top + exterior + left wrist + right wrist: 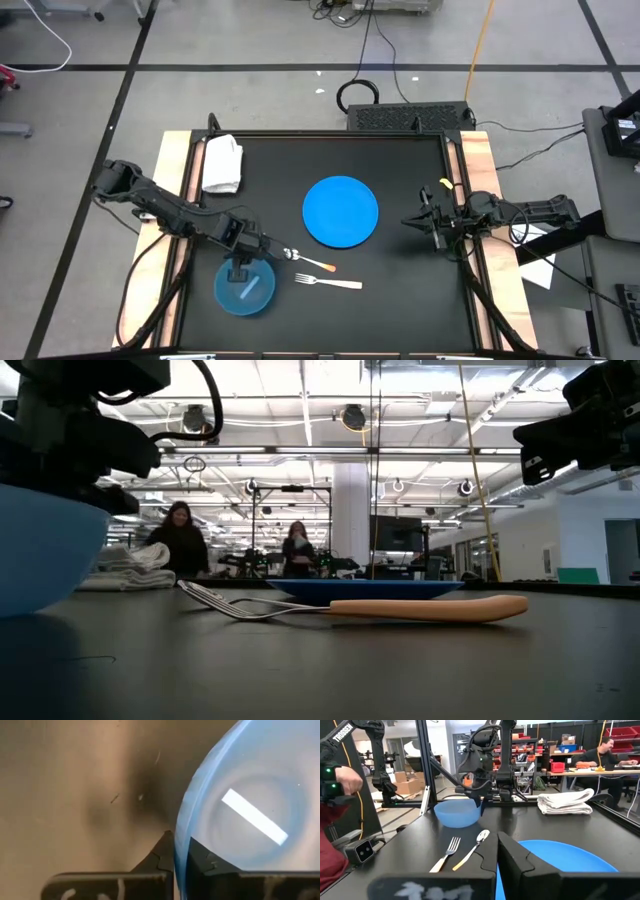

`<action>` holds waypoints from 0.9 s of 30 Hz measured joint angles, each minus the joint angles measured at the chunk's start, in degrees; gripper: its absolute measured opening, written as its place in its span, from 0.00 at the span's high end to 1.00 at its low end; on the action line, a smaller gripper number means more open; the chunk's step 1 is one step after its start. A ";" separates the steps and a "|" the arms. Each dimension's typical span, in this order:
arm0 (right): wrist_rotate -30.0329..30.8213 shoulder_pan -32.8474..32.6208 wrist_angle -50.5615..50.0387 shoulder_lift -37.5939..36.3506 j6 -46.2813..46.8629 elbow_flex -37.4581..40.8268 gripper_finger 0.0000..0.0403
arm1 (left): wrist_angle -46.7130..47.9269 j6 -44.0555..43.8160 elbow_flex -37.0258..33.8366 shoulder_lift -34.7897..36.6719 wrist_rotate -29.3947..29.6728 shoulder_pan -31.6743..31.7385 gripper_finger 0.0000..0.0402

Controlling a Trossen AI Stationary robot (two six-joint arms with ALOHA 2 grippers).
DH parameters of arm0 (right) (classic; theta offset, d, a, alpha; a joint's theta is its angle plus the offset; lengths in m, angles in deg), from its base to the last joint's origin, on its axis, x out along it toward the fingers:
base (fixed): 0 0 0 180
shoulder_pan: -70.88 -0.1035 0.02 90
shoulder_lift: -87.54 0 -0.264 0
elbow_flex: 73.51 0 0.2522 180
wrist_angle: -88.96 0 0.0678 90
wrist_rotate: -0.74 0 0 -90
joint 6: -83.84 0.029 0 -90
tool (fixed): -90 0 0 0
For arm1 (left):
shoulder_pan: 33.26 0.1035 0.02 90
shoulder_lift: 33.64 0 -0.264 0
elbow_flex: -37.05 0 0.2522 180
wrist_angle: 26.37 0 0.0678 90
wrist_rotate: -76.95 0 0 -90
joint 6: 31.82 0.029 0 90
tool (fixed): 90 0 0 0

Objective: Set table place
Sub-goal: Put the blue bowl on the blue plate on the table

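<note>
The left pincer [241,270] is gripping the light blue bowl [245,289] by its rim — in the left wrist view one finger [159,857] is sitting outside the wall and the other inside, closed on it. The bowl is resting near the bench's [400,300] front left corner, seemingly touching the surface. Just beside it, toward the middle, the spoon [308,260] and the fork [328,283] are lying with their long axes running roughly left to right, heads toward the bowl. Beyond them the blue plate [341,211] is sitting near the centre, and a folded white towel [222,163] is lying at the far left corner.

The right pincer [428,222] is waiting at the right edge, fingers closed and holding nothing, facing the plate. The cutlery is lying nearer the left arm — likely its job once the bowl is released.
</note>
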 joint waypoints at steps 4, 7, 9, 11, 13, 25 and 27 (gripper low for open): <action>0.00 -0.01 0.00 0.00 -0.01 -0.01 1.00 | 4.25 3.32 2.57 -0.05 1.30 0.00 0.98; 0.00 -0.01 0.00 0.00 -0.01 -0.01 1.00 | 7.99 4.29 5.55 -0.11 2.72 0.00 0.98; 0.00 -0.01 0.00 0.01 -0.03 -0.01 1.00 | 10.13 4.73 7.96 -0.16 3.91 0.32 0.99; 0.00 0.00 0.02 0.00 -0.03 0.00 1.00 | 11.76 6.14 10.46 -0.16 4.47 1.00 0.99; 0.02 -0.02 0.00 0.02 -0.03 -0.02 1.00 | 12.11 8.21 12.97 -0.16 5.02 1.78 0.98; 0.11 -0.02 0.00 0.02 -0.16 0.00 1.00 | 12.17 18.73 25.65 -0.17 4.10 10.82 0.99; 0.13 -0.02 0.00 0.02 -0.23 -0.01 1.00 | 12.18 21.18 27.67 -0.93 3.15 12.54 0.99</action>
